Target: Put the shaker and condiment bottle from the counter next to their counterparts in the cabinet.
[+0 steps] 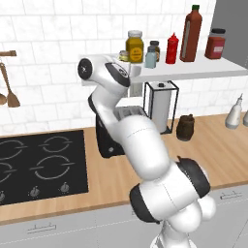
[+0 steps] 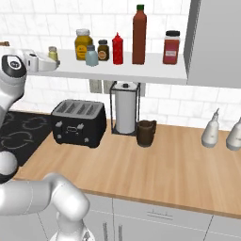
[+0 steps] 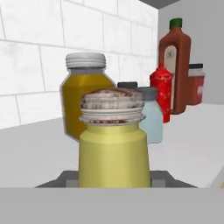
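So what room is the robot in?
A kitchen, most likely. There is a black stovetop set in the wooden counter, a black toaster beside a paper towel holder, and sauce bottles and jars on a white shelf.

- The shaker [image 3: 113, 148] has a matt, smooth yellow-green body that looks like plastic, and a ridged grey cap with a rough speckled top.
- The counter [image 2: 179, 169] is light-brown wood with plank grain, matt.
- The shelf [image 2: 117, 70] is plain white, smooth and flat.
- The bottle [image 2: 139, 35] looks like glossy dark-red glass or plastic, with a green cap.
- The mustard jar [image 3: 81, 98] looks translucent, with a ribbed grey lid.
- The wall [image 1: 43, 72] is glossy white tile.
- The toaster [image 2: 77, 123] is smooth black.
- The stove [image 1: 41, 164] is glossy black.
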You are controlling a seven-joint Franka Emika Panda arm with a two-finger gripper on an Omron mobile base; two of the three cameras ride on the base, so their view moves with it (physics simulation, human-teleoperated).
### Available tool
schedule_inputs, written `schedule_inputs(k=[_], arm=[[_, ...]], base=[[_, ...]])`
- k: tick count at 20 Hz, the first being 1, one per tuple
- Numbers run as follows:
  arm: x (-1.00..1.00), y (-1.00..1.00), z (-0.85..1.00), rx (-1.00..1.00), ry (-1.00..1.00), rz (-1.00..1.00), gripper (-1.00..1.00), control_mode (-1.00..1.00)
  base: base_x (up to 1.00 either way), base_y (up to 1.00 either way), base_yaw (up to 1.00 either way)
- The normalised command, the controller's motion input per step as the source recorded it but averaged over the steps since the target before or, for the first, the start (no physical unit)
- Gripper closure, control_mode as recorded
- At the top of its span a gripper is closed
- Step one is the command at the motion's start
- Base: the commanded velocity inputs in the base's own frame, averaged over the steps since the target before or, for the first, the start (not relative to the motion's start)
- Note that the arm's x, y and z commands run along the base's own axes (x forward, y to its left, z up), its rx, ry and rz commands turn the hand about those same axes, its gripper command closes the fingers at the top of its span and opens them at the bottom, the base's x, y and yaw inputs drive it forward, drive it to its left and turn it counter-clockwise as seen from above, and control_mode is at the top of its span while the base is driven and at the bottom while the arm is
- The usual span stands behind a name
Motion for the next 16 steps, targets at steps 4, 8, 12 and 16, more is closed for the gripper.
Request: schedule_inputs(k=[4, 8, 12, 16], arm=[[0.52, -0.04, -0.17, -0.03, 0.00, 0.00, 1.00, -1.00], [0.35, -0.08, -0.49, -0.18, -0.04, -0.01, 1.00, -1.00], [0.17, -0.05, -0.18, -0.09, -0.02, -0.01, 1.00, -1.00], [0.01, -0.19, -0.13, -0.08, 0.00, -0.04, 1.00, -1.00]], base=[[0.00, 0.00, 0.00], [0.00, 0.00, 0.00], [0.00, 0.00, 0.00], [0.00, 0.00, 0.00]])
